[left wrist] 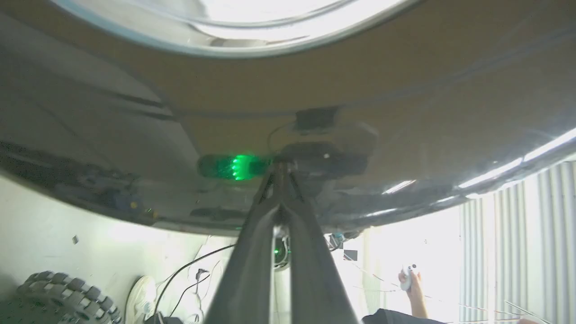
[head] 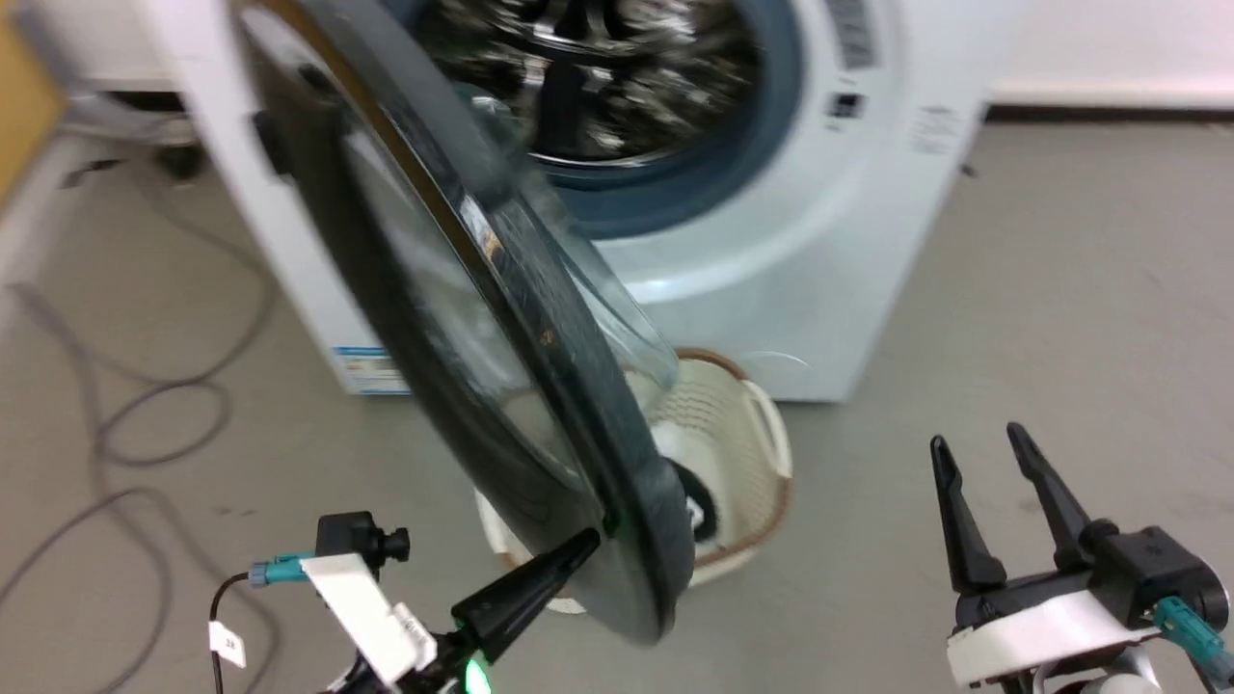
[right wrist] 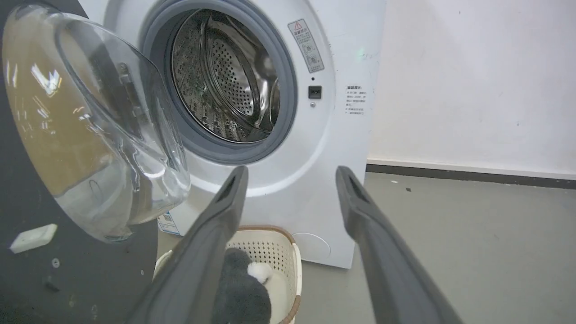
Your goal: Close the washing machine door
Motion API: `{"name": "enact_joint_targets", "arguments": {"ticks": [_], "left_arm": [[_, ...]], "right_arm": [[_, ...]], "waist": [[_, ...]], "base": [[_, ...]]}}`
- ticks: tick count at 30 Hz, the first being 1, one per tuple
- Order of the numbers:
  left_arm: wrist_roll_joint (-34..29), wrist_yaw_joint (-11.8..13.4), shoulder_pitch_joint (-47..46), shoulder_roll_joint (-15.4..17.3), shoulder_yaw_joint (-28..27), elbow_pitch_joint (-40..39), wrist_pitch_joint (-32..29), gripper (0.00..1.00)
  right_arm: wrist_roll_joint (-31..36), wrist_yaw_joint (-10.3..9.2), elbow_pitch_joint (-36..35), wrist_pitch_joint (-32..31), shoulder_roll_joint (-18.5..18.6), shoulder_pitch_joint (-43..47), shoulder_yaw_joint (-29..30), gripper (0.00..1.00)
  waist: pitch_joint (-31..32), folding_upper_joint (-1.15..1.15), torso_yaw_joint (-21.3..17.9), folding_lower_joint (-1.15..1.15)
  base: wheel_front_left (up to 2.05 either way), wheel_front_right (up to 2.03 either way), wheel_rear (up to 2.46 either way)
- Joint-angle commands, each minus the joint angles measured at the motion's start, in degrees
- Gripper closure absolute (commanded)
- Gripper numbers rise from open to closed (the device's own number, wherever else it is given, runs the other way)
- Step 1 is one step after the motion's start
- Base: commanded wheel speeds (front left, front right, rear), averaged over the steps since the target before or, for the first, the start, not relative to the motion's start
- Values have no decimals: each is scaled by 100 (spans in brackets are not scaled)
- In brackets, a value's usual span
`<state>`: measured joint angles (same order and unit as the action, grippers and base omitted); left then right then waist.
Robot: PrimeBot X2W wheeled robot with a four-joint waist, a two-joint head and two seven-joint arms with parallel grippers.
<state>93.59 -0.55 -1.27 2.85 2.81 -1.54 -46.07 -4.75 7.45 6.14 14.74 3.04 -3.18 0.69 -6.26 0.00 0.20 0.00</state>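
The washing machine (head: pixel 791 280) is a white front-loader with its steel drum (right wrist: pixel 229 76) exposed. Its door (head: pixel 501 318), a black-rimmed disc with a bulging clear glass bowl (right wrist: pixel 94 126), stands swung out towards me, partly open. My left gripper (head: pixel 590 542) is shut, and its fingertips touch the outer face of the door near the lower rim. In the left wrist view the shut fingers (left wrist: pixel 281 202) press against the glossy door (left wrist: pixel 405 112). My right gripper (head: pixel 974 448) is open at the lower right, away from the machine, holding nothing.
A cream perforated basket (head: pixel 742 424) with a grey-and-white soft item sits on the floor under the door, in front of the machine. Cables (head: pixel 145 414) loop over the floor at the left. A person's hand (left wrist: pixel 411 279) holding a controller and a knobbly tyre (left wrist: pixel 67 297) appear behind.
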Motion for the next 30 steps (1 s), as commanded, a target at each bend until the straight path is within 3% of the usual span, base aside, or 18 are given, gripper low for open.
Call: {"name": "enact_joint_targets", "arguments": {"ticks": [1,9,18,25,30], "left_arm": [[45,-72,-93,4,40,40,102,100],[106,-460,-920,3,470,665,1506,100],[-80,-566,-2177,3,584,1643,3114,100],[-139,-627,-3109,3,574,2431,4351,100],[-97,-672,-3484,3,712,2767,4632,100]], "right_arm": [[-44,3,-38,26,-15,-87,6,0],[-226,3,-87,26,-15,-202,28,0],[-513,3,-72,26,-16,-349,-86,0],[-642,3,-60,26,-16,-351,-138,0],[-642,3,-41,26,-16,-352,-138,0]], "waist": [[-219,0,-431,0],[-624,0,-1316,0],[-967,0,-2084,0],[-1057,0,-2357,0],[-1040,0,-2375,0]], "base": [[0,0,0],[0,0,0],[0,0,0],[0,0,0],[0,0,0]]}}
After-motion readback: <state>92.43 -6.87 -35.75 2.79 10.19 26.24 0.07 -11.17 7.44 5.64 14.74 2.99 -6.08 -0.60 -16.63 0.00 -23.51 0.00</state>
